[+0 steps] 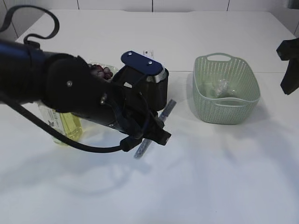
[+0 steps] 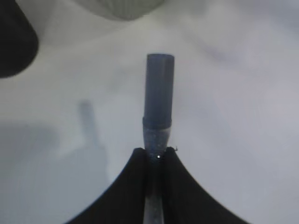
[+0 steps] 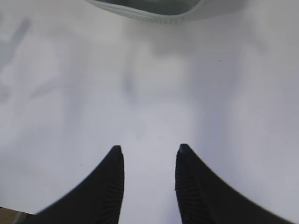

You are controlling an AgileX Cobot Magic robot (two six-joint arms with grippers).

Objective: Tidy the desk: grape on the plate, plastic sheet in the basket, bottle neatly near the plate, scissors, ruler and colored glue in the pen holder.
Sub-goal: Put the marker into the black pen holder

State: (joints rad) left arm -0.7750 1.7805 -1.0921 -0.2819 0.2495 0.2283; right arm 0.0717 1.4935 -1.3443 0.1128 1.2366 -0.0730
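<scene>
My left gripper (image 1: 148,137) (image 2: 155,154) is shut on the colored glue (image 1: 164,112) (image 2: 159,98), a slim blue-grey glitter tube held at a slant above the table just in front of the black pen holder (image 1: 158,91). A blue flat piece (image 1: 141,62) of my left gripper shows by the holder's top. Grapes (image 1: 103,71) lie on the plate behind my left arm. The yellow bottle (image 1: 70,128) stands at the left, partly hidden by the arm. A crumpled plastic sheet (image 1: 222,86) lies in the green basket (image 1: 225,105). My right gripper (image 3: 149,149) is open and empty over bare table.
The right arm (image 1: 289,65) hangs at the right edge, beyond the basket. The basket's rim (image 3: 149,14) shows at the top of the right wrist view. The pen holder (image 2: 14,42) is a dark shape at the upper left of the left wrist view.
</scene>
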